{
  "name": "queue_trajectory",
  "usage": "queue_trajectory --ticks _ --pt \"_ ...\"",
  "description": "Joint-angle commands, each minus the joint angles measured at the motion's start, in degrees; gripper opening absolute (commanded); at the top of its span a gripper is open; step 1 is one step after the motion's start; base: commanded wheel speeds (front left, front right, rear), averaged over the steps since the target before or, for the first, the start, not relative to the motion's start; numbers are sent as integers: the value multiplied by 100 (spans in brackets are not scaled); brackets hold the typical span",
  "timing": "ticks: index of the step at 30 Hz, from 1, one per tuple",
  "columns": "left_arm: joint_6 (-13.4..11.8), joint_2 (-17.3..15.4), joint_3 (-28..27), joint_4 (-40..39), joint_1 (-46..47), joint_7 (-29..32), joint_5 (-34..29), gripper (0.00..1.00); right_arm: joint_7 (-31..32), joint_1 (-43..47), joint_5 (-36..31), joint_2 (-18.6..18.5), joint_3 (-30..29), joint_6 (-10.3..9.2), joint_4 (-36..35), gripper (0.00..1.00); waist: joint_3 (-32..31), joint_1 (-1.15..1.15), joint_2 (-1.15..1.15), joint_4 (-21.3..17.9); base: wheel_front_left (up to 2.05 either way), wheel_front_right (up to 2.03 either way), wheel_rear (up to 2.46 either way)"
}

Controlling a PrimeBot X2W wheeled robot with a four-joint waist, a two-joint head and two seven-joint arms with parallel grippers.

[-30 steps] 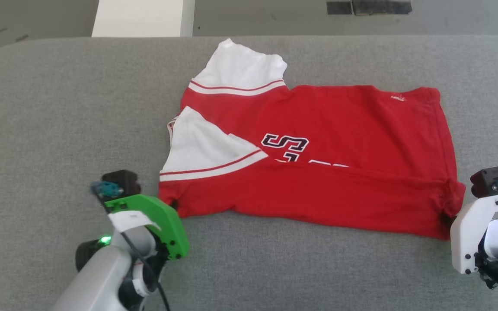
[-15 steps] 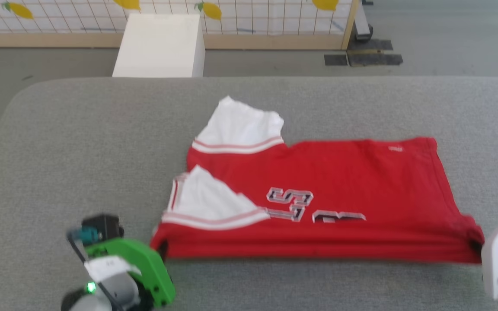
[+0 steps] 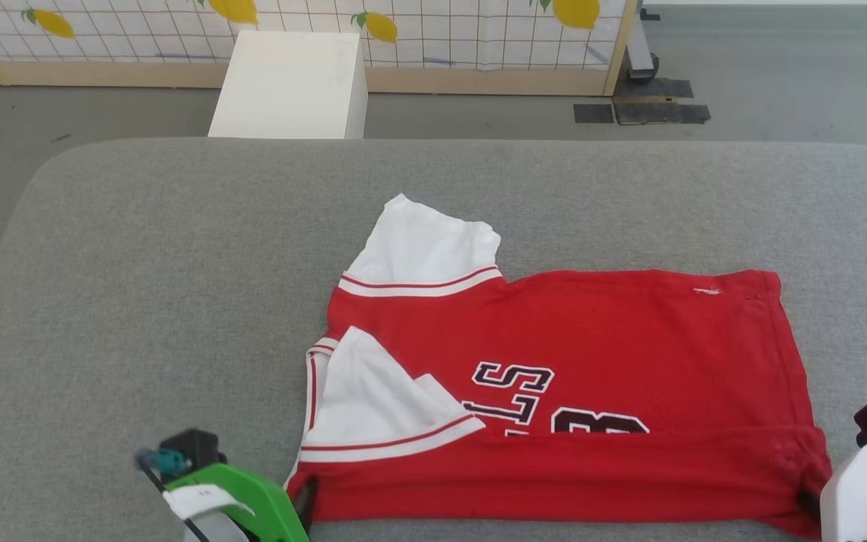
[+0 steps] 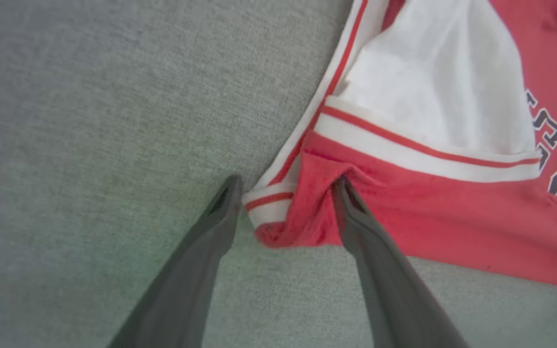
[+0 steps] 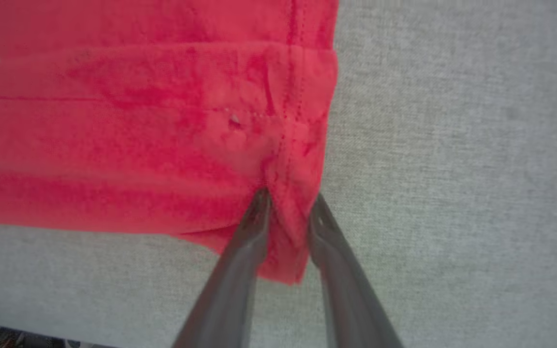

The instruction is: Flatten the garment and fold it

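Left wrist view first: we see the left gripper (image 4: 285, 191) with its jaws spread apart, straddling a striped corner of the garment (image 4: 443, 232), one finger touching the red fold, the other just beside the striped edge. Over on the right wrist view, the right gripper (image 5: 289, 195) has its jaws pinched on the hem corner, red cloth bunched between them. From the head view, we find the garment lying across the grey padded surface (image 3: 177, 263), near edge folded over, one white sleeve (image 3: 381, 399) turned onto the chest beside the dark lettering (image 3: 516, 376). Beyond stands a white box (image 3: 290, 83).
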State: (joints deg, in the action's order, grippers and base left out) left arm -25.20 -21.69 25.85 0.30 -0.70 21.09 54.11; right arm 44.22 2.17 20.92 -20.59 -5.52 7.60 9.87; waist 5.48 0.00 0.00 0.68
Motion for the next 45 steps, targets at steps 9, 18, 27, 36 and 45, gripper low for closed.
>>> queue_trajectory --ticks 9,18,27,36,45 --pt "-167 -452 -436 -897 515 -144 -203 100 -269 -460 211 -75 -320 -11 -671 100 -171 0 0 -78 0 0 0" --pt "381 -400 -340 -733 1699 -1442 -1201 100 -617 -1213 157 -1 -669 -11 -844 100 57 0 0 -96 0 0 0" --pt "1072 279 387 923 3331 -1941 -1820 100 -892 -2022 150 -359 -547 -11 -428 100 1028 0 0 11 0 0 0" --pt "1531 877 775 2953 5182 -1041 -1851 100 -883 -2600 378 -655 -79 -11 -470 100 1813 0 0 -59 0 0 0" --pt "1536 1240 960 4402 6702 680 -1721 100 -911 -2673 571 -797 247 -11 -687 100 2266 0 0 -255 0 0 0"
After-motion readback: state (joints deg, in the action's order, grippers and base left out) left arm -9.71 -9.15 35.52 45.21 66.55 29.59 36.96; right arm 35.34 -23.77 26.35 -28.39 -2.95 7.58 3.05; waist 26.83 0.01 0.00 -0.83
